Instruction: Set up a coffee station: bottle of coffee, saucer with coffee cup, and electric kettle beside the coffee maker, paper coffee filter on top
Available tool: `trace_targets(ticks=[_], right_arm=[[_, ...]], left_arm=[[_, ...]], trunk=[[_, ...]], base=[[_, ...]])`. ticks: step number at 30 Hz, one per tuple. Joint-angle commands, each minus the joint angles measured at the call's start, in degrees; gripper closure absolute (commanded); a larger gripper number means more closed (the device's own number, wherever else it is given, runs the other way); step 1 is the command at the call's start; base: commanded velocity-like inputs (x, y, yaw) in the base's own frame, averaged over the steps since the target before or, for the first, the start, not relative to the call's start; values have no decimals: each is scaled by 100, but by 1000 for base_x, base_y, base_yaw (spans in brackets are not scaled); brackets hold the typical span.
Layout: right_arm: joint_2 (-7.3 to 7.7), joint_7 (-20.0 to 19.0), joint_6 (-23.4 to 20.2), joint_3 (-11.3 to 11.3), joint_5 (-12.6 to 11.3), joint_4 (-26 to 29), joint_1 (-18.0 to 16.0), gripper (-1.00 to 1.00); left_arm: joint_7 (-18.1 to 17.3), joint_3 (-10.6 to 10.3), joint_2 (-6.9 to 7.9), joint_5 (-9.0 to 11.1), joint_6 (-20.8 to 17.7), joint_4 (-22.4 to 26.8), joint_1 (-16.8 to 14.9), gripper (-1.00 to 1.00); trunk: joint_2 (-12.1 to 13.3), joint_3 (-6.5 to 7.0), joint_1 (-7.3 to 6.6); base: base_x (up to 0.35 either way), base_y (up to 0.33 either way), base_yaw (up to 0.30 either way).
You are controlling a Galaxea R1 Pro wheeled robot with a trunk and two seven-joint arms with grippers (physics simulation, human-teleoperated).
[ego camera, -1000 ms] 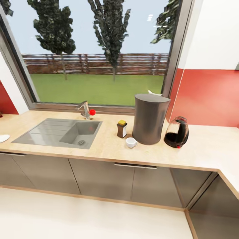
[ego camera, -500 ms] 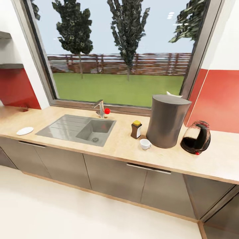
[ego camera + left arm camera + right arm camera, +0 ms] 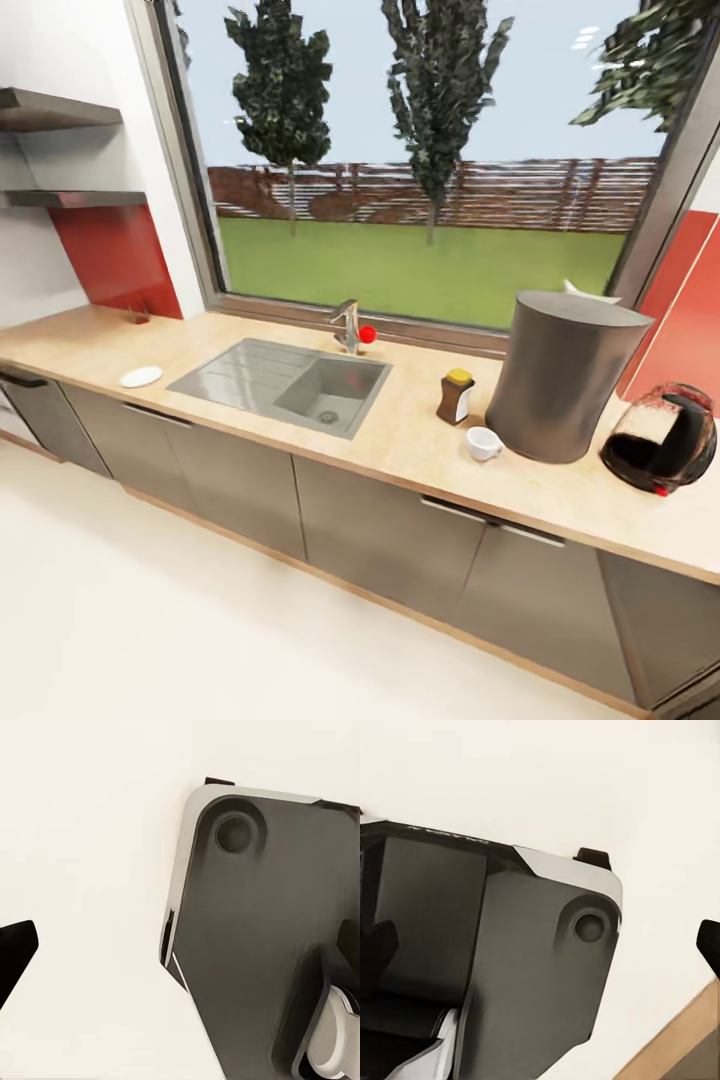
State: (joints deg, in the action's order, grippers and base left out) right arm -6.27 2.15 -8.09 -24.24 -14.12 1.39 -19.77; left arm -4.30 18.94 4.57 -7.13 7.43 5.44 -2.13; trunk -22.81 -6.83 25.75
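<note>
Head view: cup (image 3: pixel 483 442) sits bare at maker's (image 3: pixel 563 376) eight o'clock; saucer (image 3: pixel 141 376) far off. You risk knocking it. Finger state: cannot tell.

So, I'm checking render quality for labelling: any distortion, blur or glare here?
Head view: wide-angle stretch, the kettle and coffee maker lean outward near the edge; soft even light, faint shadows, mild sheen on the sink's drainboard. Both wrist views: sharp robot base over blank pale floor.
</note>
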Motion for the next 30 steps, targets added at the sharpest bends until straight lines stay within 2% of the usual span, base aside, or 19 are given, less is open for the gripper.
trace_targets(ticks=[1, 30], right_arm=[[0, 24, -34, -48, -54, 16, -1, -100], [3, 22, -34, -46, -56, 15, -1, -100]], left_arm=[[-19, 52, 1, -60, 22, -7, -6, -100], [-19, 53, 1, -60, 22, -7, -6, -100]], trunk=[[-11, -9, 3], [-11, 82, 3]], base=[[0, 0, 286], [0, 0, 286]])
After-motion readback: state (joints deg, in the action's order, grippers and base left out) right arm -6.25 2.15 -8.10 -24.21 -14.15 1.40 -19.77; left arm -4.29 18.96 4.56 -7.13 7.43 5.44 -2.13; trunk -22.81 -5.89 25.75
